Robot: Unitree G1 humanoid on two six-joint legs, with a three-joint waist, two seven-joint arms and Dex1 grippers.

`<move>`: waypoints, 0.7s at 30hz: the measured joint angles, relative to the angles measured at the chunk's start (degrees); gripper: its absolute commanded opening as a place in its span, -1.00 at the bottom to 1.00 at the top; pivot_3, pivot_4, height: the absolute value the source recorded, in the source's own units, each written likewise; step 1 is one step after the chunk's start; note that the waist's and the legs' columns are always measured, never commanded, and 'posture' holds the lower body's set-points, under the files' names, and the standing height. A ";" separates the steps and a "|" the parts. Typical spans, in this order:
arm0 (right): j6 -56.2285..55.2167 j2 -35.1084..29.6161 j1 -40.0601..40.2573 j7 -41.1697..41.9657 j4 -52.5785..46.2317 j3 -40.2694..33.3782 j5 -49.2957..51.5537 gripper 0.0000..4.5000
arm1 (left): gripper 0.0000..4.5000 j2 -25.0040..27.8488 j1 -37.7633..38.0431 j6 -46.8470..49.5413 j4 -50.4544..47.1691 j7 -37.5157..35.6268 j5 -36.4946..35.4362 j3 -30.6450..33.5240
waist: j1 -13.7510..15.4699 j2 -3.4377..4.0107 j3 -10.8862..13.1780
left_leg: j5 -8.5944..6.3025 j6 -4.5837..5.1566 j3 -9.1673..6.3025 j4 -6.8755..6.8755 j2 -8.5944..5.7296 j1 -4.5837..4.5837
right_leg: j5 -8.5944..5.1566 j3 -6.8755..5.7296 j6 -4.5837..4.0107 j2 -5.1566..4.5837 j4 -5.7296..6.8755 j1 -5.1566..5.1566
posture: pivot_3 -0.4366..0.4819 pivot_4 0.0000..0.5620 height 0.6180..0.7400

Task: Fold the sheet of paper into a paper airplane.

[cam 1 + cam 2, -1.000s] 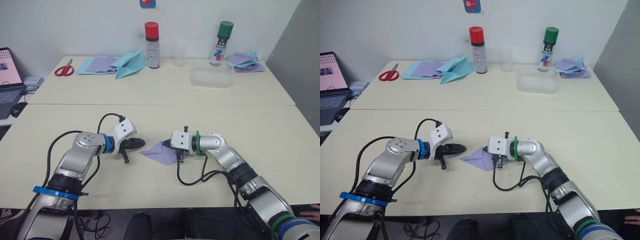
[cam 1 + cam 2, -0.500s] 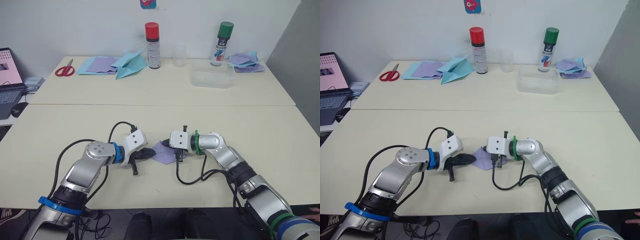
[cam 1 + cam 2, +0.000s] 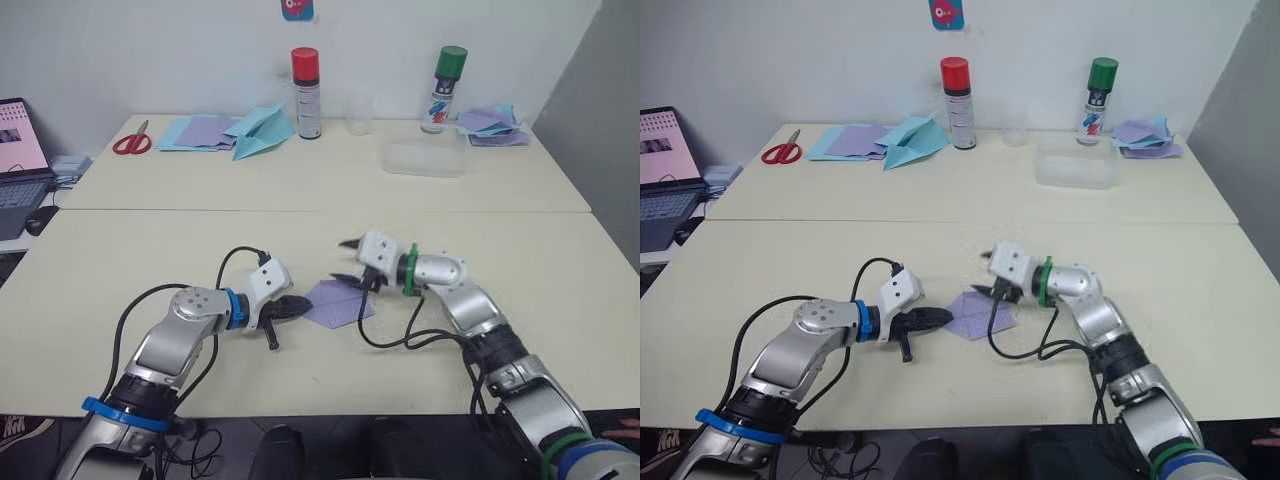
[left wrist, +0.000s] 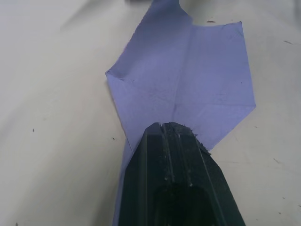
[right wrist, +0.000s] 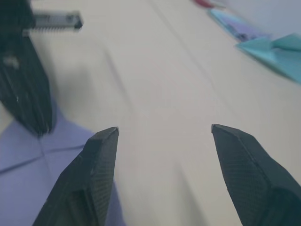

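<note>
The sheet of paper (image 3: pixel 338 303), lavender-purple and creased, lies partly folded on the near table. My left gripper (image 3: pixel 303 305) is shut, and its tips rest on the sheet's left edge. In the left wrist view the closed fingertips (image 4: pixel 171 129) sit on the paper (image 4: pixel 188 80), which spreads out beyond them. My right gripper (image 3: pixel 352 262) hangs open just above the sheet's far right corner, with nothing between its fingers. The right wrist view shows that gripper (image 5: pixel 162 129) wide apart over bare table, with the left gripper (image 5: pixel 26 94) and the paper (image 5: pixel 28 150) to one side.
On the far table stand a red-capped spray can (image 3: pixel 305 92), a green-capped can (image 3: pixel 446 88), a clear cup (image 3: pixel 360 112) and a clear plastic box (image 3: pixel 424 157). A light blue paper airplane (image 3: pixel 262 130), stacked sheets (image 3: pixel 200 130), scissors (image 3: pixel 130 137) and a laptop (image 3: pixel 20 150) are at the far left.
My right gripper has opened, let go of the paper and lifted off it. My left gripper moved right onto the sheet's left edge and now stays there.
</note>
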 measured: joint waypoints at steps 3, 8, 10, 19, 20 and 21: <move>3.66 0.94 4.96 -0.15 -6.71 0.42 1.95 0.35 | -1.00 -0.46 0.17 0.05 0.13 1.04 0.08 0.21 | 0.01 0.11 -0.11 | 0.00 0.00 -0.02 -0.14 -0.01 0.07 | -0.01 -0.02 -0.01 0.00 0.00 0.00 | -0.05 -0.47 1.00; 6.31 3.78 9.55 -3.10 -8.45 4.18 1.02 -0.40 | -1.00 -1.77 -0.10 -0.31 1.07 2.72 0.11 0.20 | -0.02 0.27 -0.22 | 0.01 0.01 -0.04 -0.11 -0.06 0.21 | 0.04 0.00 -0.06 0.00 0.03 0.07 | -0.05 -0.47 1.00; 6.58 4.80 10.02 -5.46 -6.56 5.92 -0.93 -0.73 | -1.00 -1.95 -0.14 -0.31 1.09 3.06 0.20 0.04 | -0.02 0.28 -0.23 | 0.01 0.01 -0.05 -0.11 -0.07 0.23 | 0.00 0.05 -0.16 0.00 0.03 0.06 | -0.05 -0.47 1.00; 10.14 7.08 11.22 -14.04 -2.91 7.60 -5.40 -0.97 | -1.00 -2.01 -0.16 -0.32 1.00 3.25 0.37 -0.81 | 0.07 0.27 -0.39 | 0.02 0.01 -0.03 -0.10 -0.06 0.20 | 0.02 0.09 -0.11 -0.07 -0.01 0.06 | -0.05 -0.47 1.00; 11.02 6.89 12.10 -14.64 -4.09 7.53 -5.44 -0.97 | -1.00 -2.01 -0.12 -0.34 0.97 3.31 0.42 -0.93 | 0.11 0.25 -0.47 | 0.01 0.01 -0.04 -0.11 -0.06 0.20 | 0.02 0.08 -0.12 -0.10 -0.02 0.06 | -0.05 -0.47 1.00; 12.18 6.54 13.67 -15.30 -6.03 7.24 -5.40 -0.97 | -1.00 -2.02 -0.06 -0.37 0.97 3.37 0.44 -1.06 | 0.15 0.21 -0.59 | 0.01 0.01 -0.05 -0.12 -0.05 0.20 | 0.01 0.06 -0.11 -0.15 -0.03 0.07 | -0.05 -0.47 1.00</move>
